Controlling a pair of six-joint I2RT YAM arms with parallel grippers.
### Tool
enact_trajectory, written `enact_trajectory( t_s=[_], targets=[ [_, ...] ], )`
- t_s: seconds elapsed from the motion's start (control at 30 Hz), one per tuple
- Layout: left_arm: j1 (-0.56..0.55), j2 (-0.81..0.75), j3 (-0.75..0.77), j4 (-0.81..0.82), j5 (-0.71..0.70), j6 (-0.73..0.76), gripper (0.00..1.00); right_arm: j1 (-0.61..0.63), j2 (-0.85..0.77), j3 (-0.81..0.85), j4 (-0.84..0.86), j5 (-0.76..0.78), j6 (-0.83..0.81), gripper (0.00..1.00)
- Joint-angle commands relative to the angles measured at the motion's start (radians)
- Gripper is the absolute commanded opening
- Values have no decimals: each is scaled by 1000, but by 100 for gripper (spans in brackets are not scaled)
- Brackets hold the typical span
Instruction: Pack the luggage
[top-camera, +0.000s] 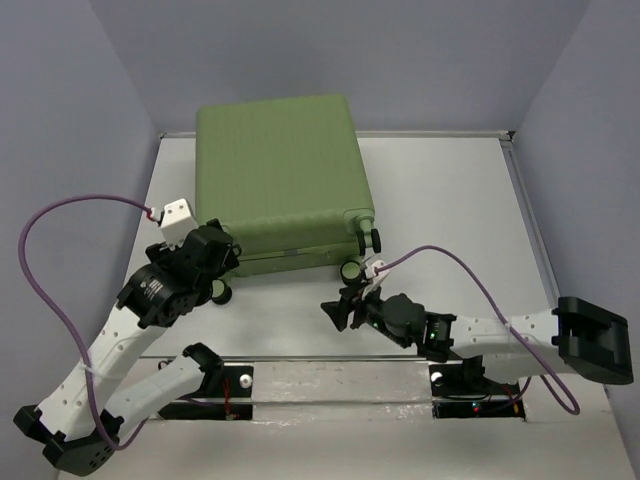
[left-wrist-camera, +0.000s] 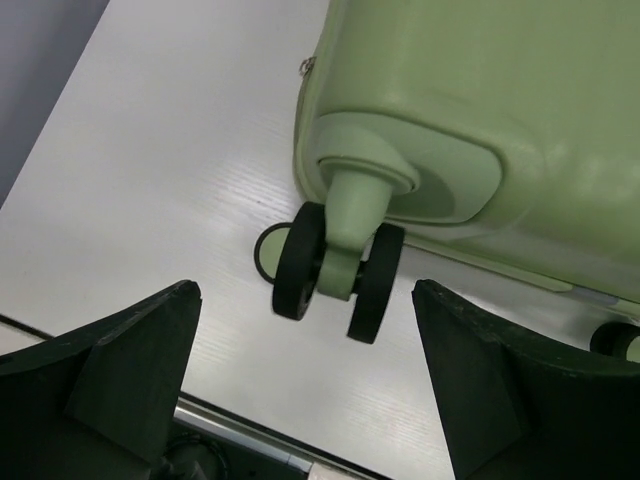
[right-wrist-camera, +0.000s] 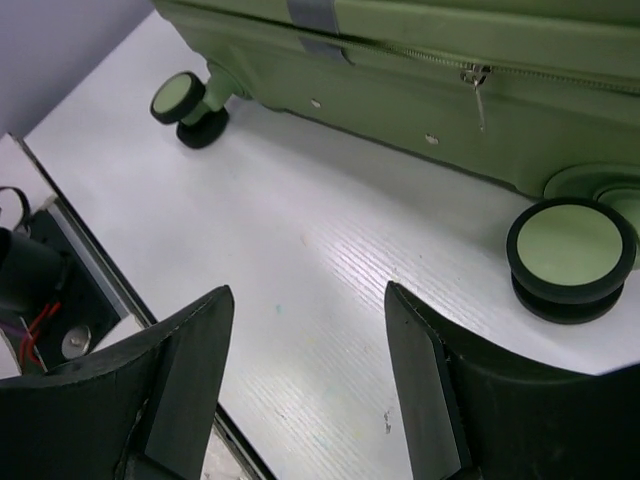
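The luggage (top-camera: 280, 180) is a large light-green ribbed hard-shell suitcase lying flat and closed on the white table, its wheels toward me. My left gripper (top-camera: 222, 262) is open and empty at the near left corner, just short of the left double wheel (left-wrist-camera: 335, 265). My right gripper (top-camera: 340, 310) is open and empty over bare table, a little in front of the near right wheel (right-wrist-camera: 570, 255). The right wrist view shows the suitcase's zipper pull (right-wrist-camera: 478, 85) hanging on the closed side and the far left wheel (right-wrist-camera: 188, 105).
Grey walls enclose the table on three sides. Purple cables (top-camera: 60, 215) loop from both wrists. A metal rail (top-camera: 330, 370) with the arm bases runs along the near edge. White table (top-camera: 460, 200) lies right of the suitcase.
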Motion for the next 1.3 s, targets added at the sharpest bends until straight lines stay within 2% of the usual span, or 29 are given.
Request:
enact_trajectory(
  t_s=[0.0,0.17,0.43,0.57,0.87,1.27],
  targets=[
    [8,62,26,171,9,128,99,-8,47,58,4,-24,-16,69],
    [8,107,5,215,81,154,97,-17,73,75,0,-3,-20,73],
    [9,71,6,199,61,128,94,-74,32,129,-71,-17,-44,73],
    [11,69,-14,232,103,116,93,-98,43,156,-100,-24,-58,74],
    [11,6,-109,330,221,92,80,-221,144,250,-150,-18,-44,74],
    [11,-133,-221,409,185,24,70,-273,202,296,-161,-32,-44,74]
  ],
)
